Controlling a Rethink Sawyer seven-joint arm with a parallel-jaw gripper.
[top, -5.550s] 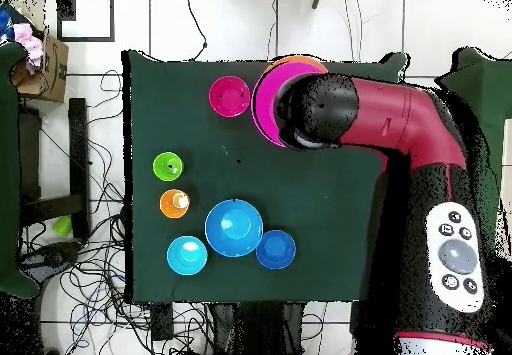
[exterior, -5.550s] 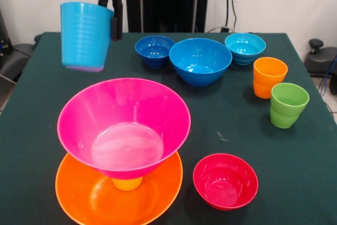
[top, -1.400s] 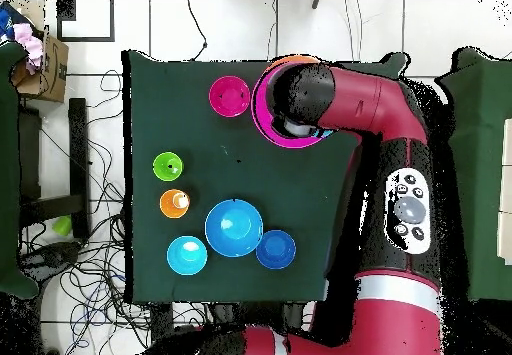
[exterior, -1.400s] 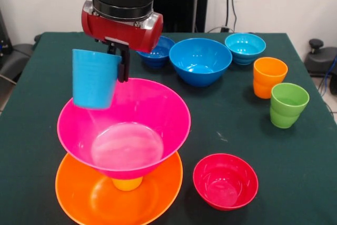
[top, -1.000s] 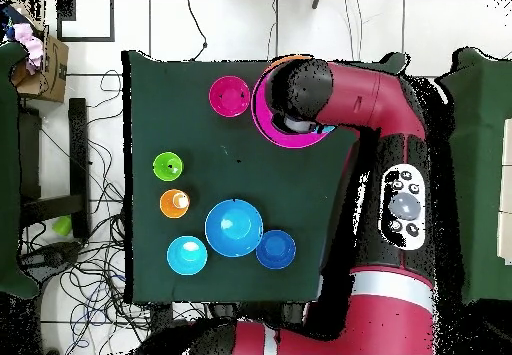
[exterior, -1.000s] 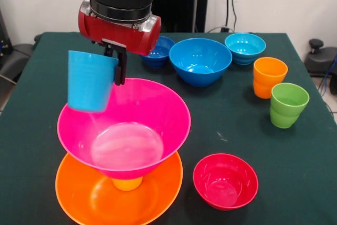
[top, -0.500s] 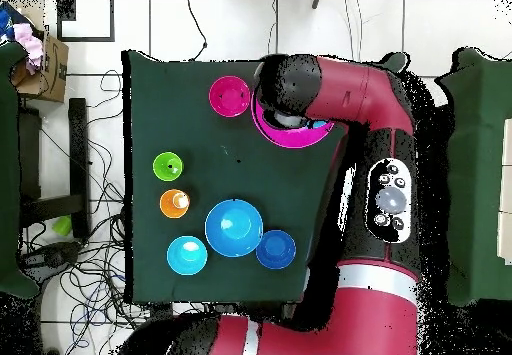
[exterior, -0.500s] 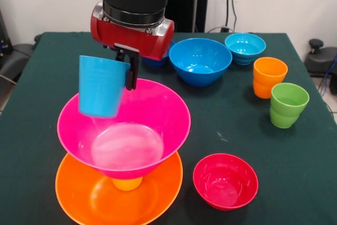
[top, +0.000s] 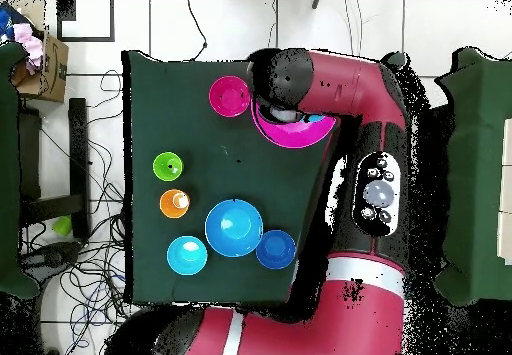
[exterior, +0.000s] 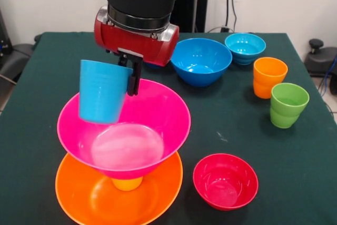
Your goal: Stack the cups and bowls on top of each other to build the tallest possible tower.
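One ribbed, glossy light-blue cup (exterior: 101,91), upright at centre left, is clamped at its rim by the gripper (exterior: 128,77) over the flared large pink bowl (exterior: 158,110), which rests on the yellow cup (exterior: 127,184) within the shallow large orange bowl (exterior: 95,199); rightward lie the round small red bowl (exterior: 225,181) and green cup (exterior: 287,105).

From above, the red and black robot arm (top: 345,81) reached over the dark green table (top: 300,186), covering most of the large glossy pink plastic bowl (top: 290,134). The small red bowl (top: 229,96) sat just beside it. The green tumbler (top: 167,166) stood near the orange tumbler (top: 174,203), with the medium blue bowl (top: 233,227) between the small cyan bowl (top: 187,255) and the small dark blue bowl (top: 275,249).
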